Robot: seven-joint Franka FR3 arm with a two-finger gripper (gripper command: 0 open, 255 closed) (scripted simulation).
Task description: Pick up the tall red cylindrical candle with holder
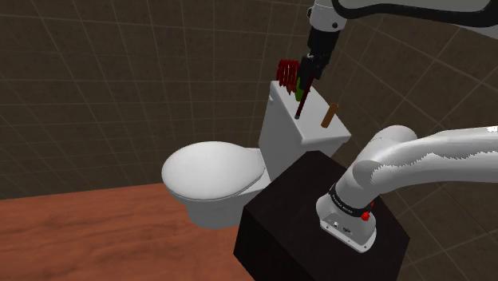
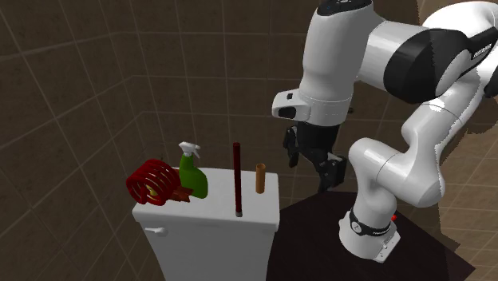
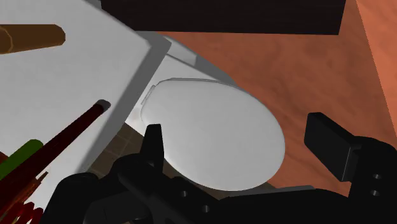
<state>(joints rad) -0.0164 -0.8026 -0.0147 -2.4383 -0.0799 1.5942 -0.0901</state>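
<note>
The tall, thin dark red candle (image 2: pixel 237 180) stands upright on the white toilet tank lid (image 2: pixel 259 209), near its front edge. In the shoulder view the candle (image 1: pixel 300 104) rises just below my hand. My black gripper (image 2: pixel 313 164) hangs open past the tank's end, to the second exterior view's right of the candle, level with its upper half. In the wrist view the candle (image 3: pixel 63 137) runs outside the gripper (image 3: pixel 242 143), beside one finger (image 3: pixel 153 137). Nothing is held; between the fingers I see the closed toilet lid (image 3: pixel 216 133).
On the tank lid also stand a red coiled object (image 2: pixel 152 182), a green spray bottle (image 2: pixel 191 174) and a short brown cylinder (image 2: pixel 260 178) next to the candle. The toilet bowl (image 1: pixel 211 169) sits over a reddish wood floor (image 1: pixel 80 231). My black stand (image 1: pixel 319 215) abuts the tank.
</note>
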